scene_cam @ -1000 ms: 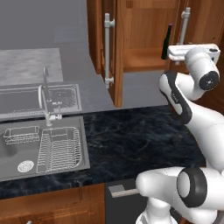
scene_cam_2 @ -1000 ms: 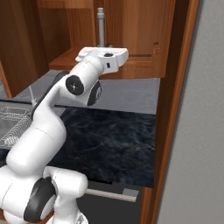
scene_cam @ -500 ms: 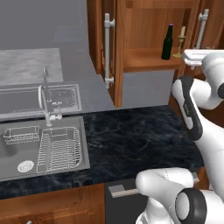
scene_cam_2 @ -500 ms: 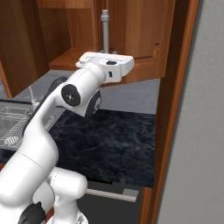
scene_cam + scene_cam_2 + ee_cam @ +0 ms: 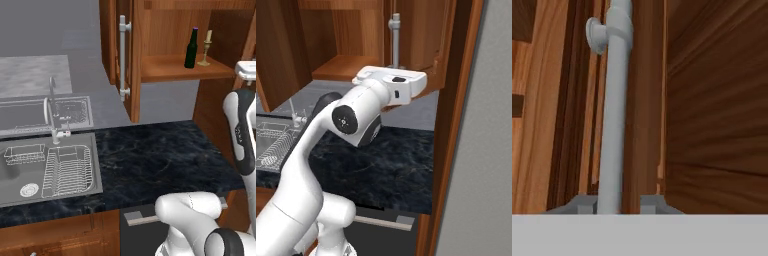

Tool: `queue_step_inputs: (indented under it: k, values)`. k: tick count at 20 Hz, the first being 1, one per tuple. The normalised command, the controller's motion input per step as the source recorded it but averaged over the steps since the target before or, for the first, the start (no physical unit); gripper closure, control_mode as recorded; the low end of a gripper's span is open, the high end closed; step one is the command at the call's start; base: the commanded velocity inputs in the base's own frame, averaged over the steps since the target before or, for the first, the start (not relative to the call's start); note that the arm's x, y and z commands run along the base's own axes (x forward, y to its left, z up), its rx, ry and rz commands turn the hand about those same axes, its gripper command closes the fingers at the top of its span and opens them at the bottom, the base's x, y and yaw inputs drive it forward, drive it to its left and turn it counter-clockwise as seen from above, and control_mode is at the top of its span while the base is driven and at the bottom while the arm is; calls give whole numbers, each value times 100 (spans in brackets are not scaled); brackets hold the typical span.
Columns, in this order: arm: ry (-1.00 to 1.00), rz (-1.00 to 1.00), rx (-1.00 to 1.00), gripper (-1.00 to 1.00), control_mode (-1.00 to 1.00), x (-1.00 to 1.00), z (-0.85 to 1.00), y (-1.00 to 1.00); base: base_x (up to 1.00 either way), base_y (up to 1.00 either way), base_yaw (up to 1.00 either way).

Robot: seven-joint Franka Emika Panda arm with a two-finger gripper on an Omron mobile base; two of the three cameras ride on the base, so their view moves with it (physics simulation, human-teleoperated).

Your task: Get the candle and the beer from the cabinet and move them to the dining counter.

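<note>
The claw (image 5: 618, 202) sits at the foot of a silver bar handle (image 5: 613, 125) on the cabinet (image 5: 165, 30) door, its two tips flanking the bar closely on either side; whether they actually pinch it cannot be told. Wood panelling of the door fills the hand view to the left, to the right and above. In the right base view the white arm rises from the lower left, elbow bent, with the hand (image 5: 398, 87) level and pressed up under the door handle (image 5: 395, 40). In the left base view the cabinet stands open: to the left of the hand (image 5: 246, 72) and above it, the beer (image 5: 190, 48) and the candle (image 5: 204, 50) stand upright just beside each other on the shelf, beer on the left. Below the hand lies a black marble counter (image 5: 160, 155), with a steel sink (image 5: 47, 172) well off to its left holding a wire dish rack (image 5: 67, 170), a faucet (image 5: 51, 117) behind it.
</note>
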Motion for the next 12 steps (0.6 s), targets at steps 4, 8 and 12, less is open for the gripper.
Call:
queue_step_inputs:
  k: [4,8,12]
  values:
    - [6,-2,0,100,-100,-60,3,-61,0,0,0]
    - [7,-5,0,100,-100,-54,4,-52,0,0,0]
    - [7,-6,0,100,-100,-45,1,-35,0,0,0]
